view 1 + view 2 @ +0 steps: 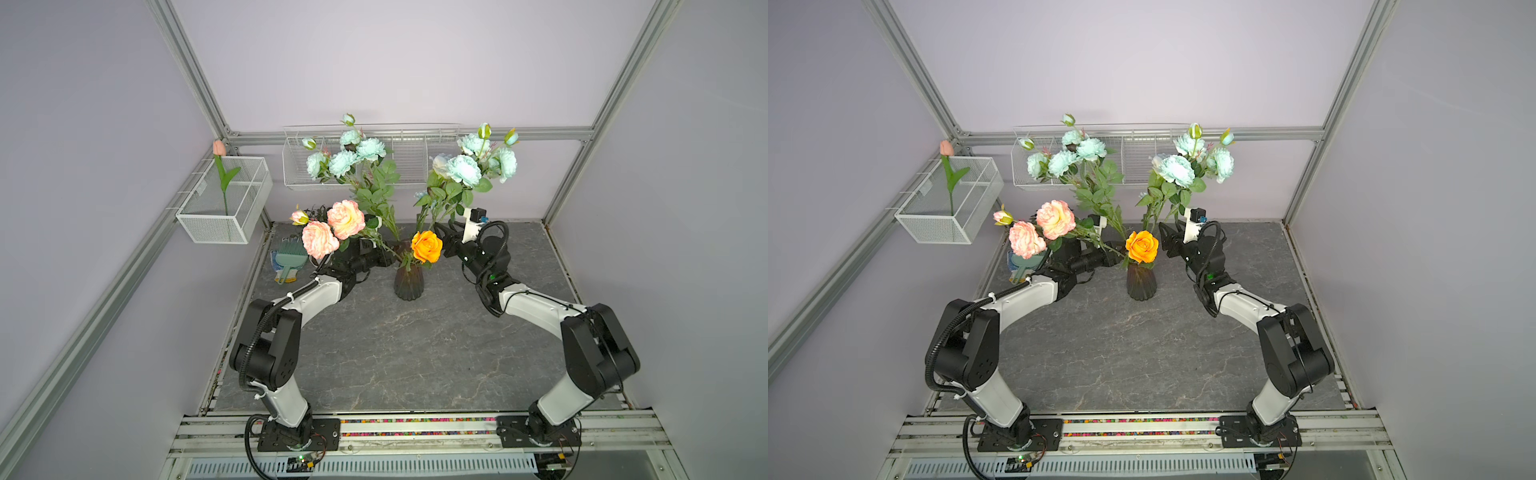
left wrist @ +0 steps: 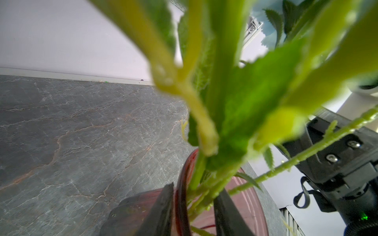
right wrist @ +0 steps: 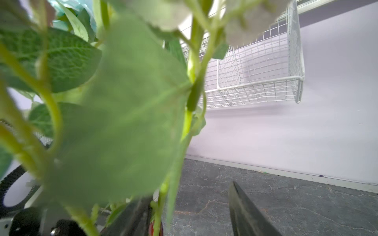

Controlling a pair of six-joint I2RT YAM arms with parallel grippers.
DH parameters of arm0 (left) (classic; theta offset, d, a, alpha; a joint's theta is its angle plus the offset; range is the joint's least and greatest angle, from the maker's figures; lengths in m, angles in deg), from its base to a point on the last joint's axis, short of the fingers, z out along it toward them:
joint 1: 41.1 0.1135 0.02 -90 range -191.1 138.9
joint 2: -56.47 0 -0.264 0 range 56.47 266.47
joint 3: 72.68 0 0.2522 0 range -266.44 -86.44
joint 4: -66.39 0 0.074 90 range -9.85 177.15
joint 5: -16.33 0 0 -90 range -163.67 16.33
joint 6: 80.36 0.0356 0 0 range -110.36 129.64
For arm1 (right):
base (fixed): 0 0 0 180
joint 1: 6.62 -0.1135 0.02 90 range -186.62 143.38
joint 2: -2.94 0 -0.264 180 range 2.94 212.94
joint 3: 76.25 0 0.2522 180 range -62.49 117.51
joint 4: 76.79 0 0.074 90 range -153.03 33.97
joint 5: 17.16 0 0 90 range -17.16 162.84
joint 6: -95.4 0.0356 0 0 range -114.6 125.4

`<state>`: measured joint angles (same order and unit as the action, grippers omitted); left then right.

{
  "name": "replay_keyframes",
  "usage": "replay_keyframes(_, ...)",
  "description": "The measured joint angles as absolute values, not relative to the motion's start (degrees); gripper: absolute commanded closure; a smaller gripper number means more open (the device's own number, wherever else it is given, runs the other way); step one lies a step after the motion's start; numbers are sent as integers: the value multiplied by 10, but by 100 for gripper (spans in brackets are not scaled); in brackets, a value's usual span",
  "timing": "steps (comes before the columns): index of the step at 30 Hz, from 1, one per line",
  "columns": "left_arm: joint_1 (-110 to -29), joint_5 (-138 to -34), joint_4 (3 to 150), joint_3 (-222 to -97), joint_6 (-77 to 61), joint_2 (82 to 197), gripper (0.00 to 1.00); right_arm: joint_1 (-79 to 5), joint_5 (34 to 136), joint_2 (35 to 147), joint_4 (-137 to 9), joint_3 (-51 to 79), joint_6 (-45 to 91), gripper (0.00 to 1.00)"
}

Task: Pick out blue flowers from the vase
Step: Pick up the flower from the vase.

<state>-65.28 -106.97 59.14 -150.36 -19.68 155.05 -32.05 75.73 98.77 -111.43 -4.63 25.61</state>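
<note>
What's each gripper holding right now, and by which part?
The left gripper is shut at the vase rim, with green stems crowded about its fingers; whose stems they are, and just what it grips there, cannot be told. The right gripper is open around a leafy stem, holding nothing.

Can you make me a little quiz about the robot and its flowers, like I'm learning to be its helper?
1. True or false: the orange rose stands in the vase.
2. Which flower stands in the mesh basket on the side wall? A) tulip B) daisy C) sunflower
3. Which one is open: the left gripper or the right gripper?
Key: 1 true; 2 A; 3 the right gripper.
</note>
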Motion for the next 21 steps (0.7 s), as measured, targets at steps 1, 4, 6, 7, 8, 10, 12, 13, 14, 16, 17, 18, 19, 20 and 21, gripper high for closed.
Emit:
replay_keyframes(1,-653,-1070,593,-1504,-197,1551,64,-321,756,995,-1117,-40,258,45)
replay_keyframes(4,-653,-1070,597,-1505,-197,1551,64,-322,756,1006,-1121,-27,263,52)
replay_keyframes(6,-653,-1070,597,-1505,-197,1551,64,-324,756,1008,-1124,-23,266,54)
replay_keyframes(7,-653,-1070,597,-1506,-197,1551,64,-324,756,1008,-1127,-22,267,55)
replay_keyframes(8,-653,-1070,597,-1506,-197,1551,64,-324,756,1008,-1130,-22,268,57)
replay_keyframes(10,-653,-1070,599,-1506,-197,1551,64,-324,756,1008,-1135,-20,270,59)
replay_keyframes(12,-653,-1070,599,-1506,-197,1551,64,-324,756,1008,-1139,-20,274,54)
replay_keyframes(13,-653,-1070,599,-1506,-197,1551,64,-325,756,1008,-1139,-20,276,49)
replay_keyframes(14,-653,-1070,599,-1506,-197,1551,65,-325,756,1008,-1140,-20,279,45)
replay_keyframes(16,-653,-1070,599,-1506,-197,1551,65,-325,756,1008,-1143,-20,284,36)
replay_keyframes(17,-653,-1070,599,-1506,-197,1551,65,-326,755,1008,-1144,-20,285,33)
replay_keyframes(18,-653,-1071,599,-1506,-197,1551,65,-327,756,1008,-1145,-20,286,32)
replay_keyframes(19,-653,-1071,599,-1506,-197,1551,65,-327,756,1008,-1146,-19,286,31)
replay_keyframes(20,-653,-1071,599,-1506,-197,1551,65,-328,757,1009,-1146,-18,287,31)
replay_keyframes(21,-653,-1071,599,-1507,-197,1551,65,-328,757,1012,-1148,-15,288,31)
